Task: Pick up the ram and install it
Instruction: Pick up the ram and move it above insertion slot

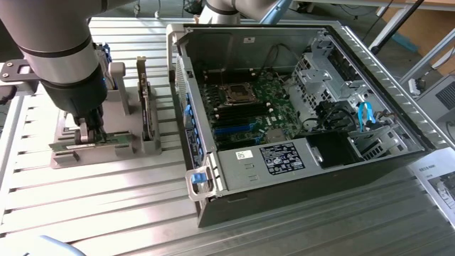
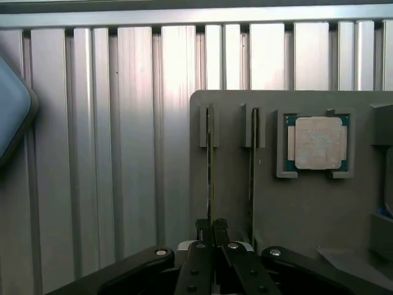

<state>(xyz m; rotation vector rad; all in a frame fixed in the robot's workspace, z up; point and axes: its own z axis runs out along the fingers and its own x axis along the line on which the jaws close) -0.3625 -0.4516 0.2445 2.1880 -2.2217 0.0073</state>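
The ram (image 2: 210, 160) is a thin green stick held on edge just above its slot in the grey holder (image 2: 307, 209). My gripper (image 2: 212, 228) reaches down over the stick's middle, its fingers pinched shut on the thin edge. In the exterior view the gripper (image 1: 87, 137) is low over the holder (image 1: 71, 157) at the exterior view's left, and the green ram (image 1: 117, 140) shows on both sides of the fingers. The open computer case (image 1: 213, 176) lies to the right, with the motherboard (image 1: 249, 106) and its dark memory slots (image 1: 217, 109) exposed.
A second thin stick (image 2: 252, 172) stands in the neighbouring slot, and a processor chip (image 2: 317, 142) lies in a pocket beside it. An upright expansion card (image 1: 146, 106) stands between the holder and the case. The table is ribbed aluminium, with papers (image 1: 440, 184) at the far right.
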